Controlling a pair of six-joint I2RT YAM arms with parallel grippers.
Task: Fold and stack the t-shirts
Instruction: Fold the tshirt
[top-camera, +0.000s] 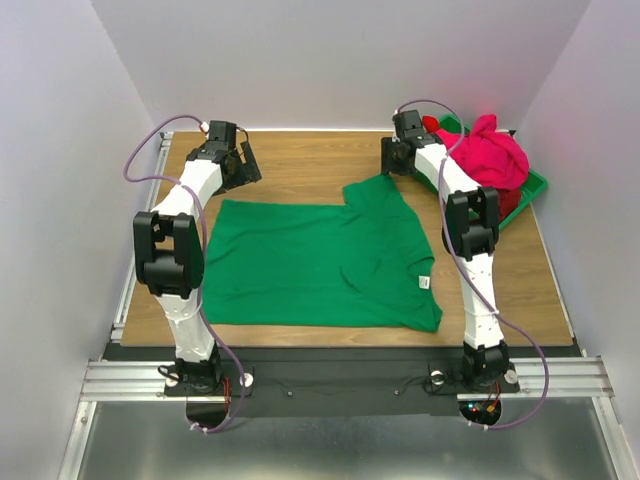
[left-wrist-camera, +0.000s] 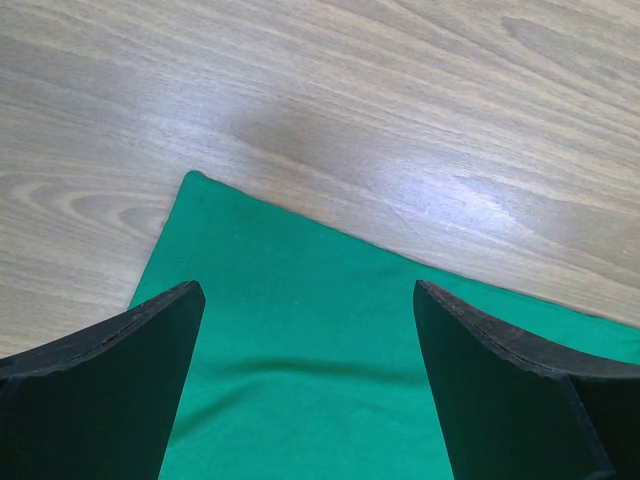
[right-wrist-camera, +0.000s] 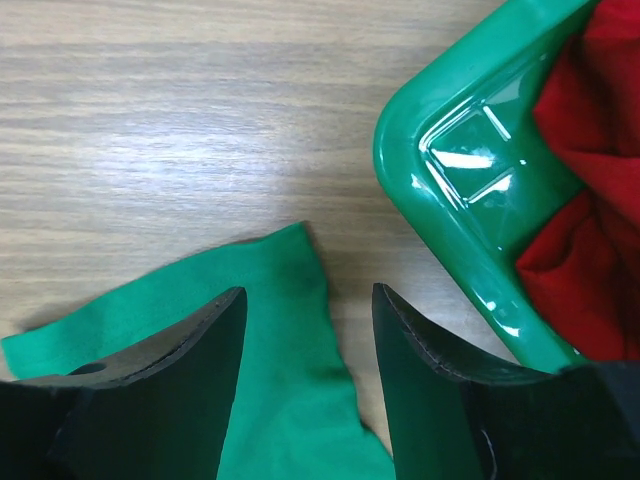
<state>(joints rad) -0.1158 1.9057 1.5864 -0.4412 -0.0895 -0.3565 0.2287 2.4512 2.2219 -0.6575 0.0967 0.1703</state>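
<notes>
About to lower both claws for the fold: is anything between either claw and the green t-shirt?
Nothing visible. The left claw hangs open over a far corner of the green t-shirt, the right claw over its sleeve; the bin sits beside it, not beneath.

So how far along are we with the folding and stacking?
Early. Done: the green t-shirt lies spread flat on the table. In hand: the left gripper hangs open over its far hem corner, the right gripper open over the far sleeve; neither grips cloth. Left: folding it, plus the pink shirt and red shirt, both piled in the bin. No stack exists.
</notes>
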